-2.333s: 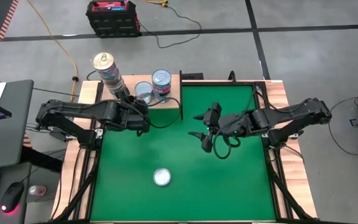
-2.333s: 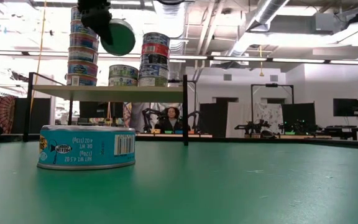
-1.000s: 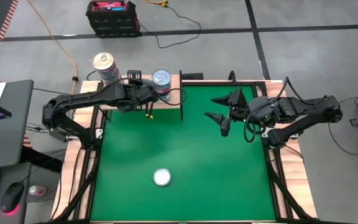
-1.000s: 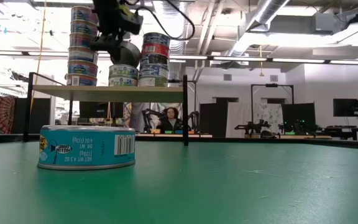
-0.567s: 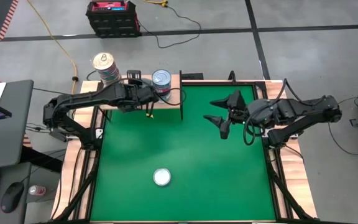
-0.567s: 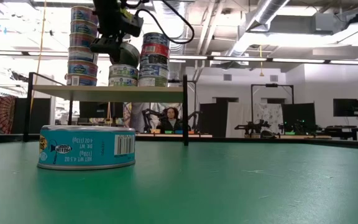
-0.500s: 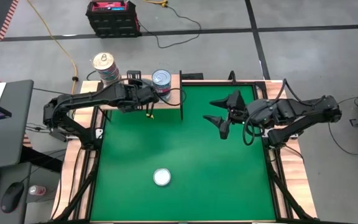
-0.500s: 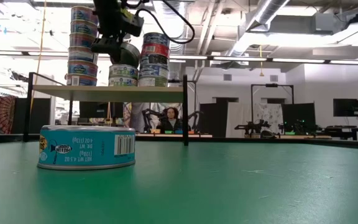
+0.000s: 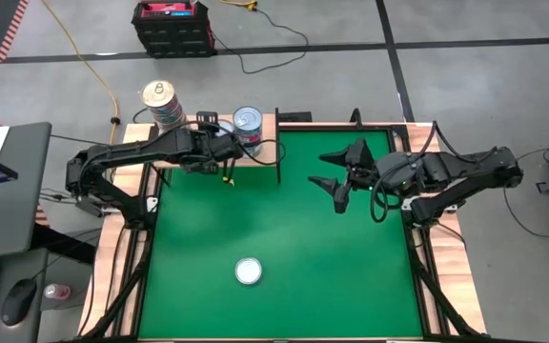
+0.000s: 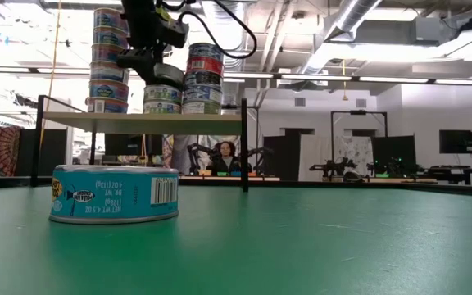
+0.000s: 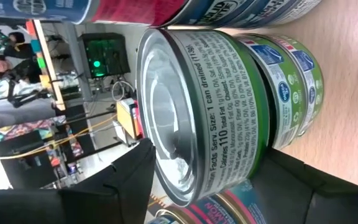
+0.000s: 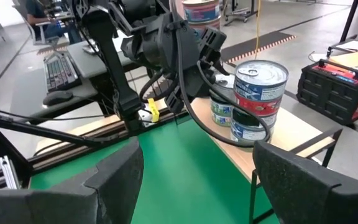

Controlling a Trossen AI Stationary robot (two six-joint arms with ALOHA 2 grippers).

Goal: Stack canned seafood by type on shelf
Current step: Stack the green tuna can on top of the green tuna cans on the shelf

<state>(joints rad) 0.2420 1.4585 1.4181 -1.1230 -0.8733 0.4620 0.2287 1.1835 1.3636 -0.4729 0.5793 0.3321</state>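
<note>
Left hand (image 10: pixel 156 67) up at the shelf (image 10: pixel 138 118), over the short middle stack. Fingers spreading now vs a sec ago, when clamped tighter on the green-label tin (image 11: pixel 216 106). In left wrist view, tin sitting flat on two more green-label tins, dark fingers (image 11: pixel 126 177) either side of it, looking slack. Reads as release under way: tin placed, grip letting go, not yet clear of it.

Compared w/ a couple secs back: then tin hanging tilted in the air above the shelf, arm already close to the pile; now arm shifted slightly over and down, tin down on its pile. Means one more can sorted by type.

Shelf status: tall stack (image 9: pixel 163 103) far left, middle green pile mostly hidden under the arm from above, third stack (image 9: pixel 248 127) w/ red-banded tins to the right.

Right hand (image 9: pixel 335 172) waiting over the green mat (image 9: pixel 294 238), right-centre, jaws wide, nothing in them.

Still left: one teal tin (image 10: pixel 115 193) alone on the mat near the front edge, well apart from shelf. Prob next pick once left hand backs off. Risk: dragging the fresh tin sideways on retreat.
</note>
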